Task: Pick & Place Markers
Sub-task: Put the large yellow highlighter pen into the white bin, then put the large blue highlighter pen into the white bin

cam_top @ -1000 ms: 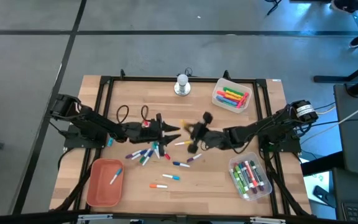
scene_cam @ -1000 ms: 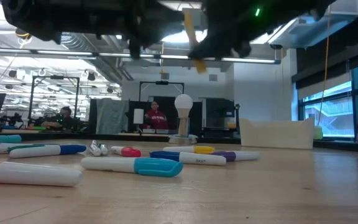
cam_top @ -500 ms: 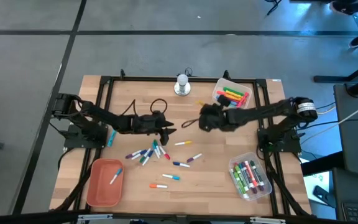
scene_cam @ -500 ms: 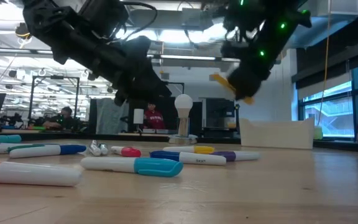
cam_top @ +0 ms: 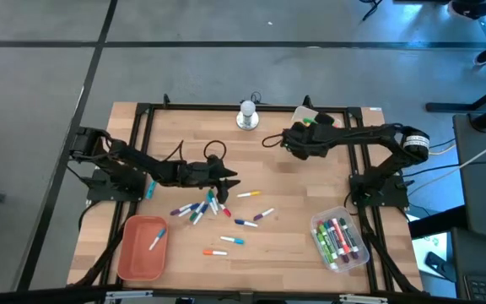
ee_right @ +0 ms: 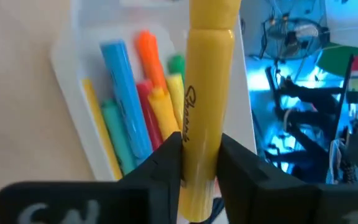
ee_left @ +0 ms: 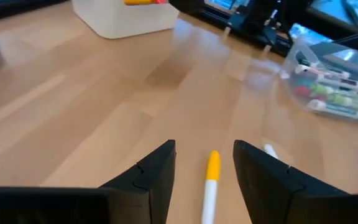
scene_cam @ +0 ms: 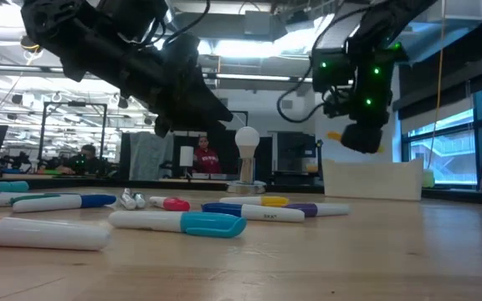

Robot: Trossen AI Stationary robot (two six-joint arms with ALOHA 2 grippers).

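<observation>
On the left side of the frame, my left claw hung open above the loose markers. A yellow-capped marker lay just ahead, its length pointing straight between my fingers. Toward the upper right, my right claw squeezed a fat yellow marker right over the white bin of bright markers.

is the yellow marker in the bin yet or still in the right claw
Still in the right claw. Its fingers are clamped on the yellow marker, held above the clear bin of highlighters, not yet dropped in.
</observation>
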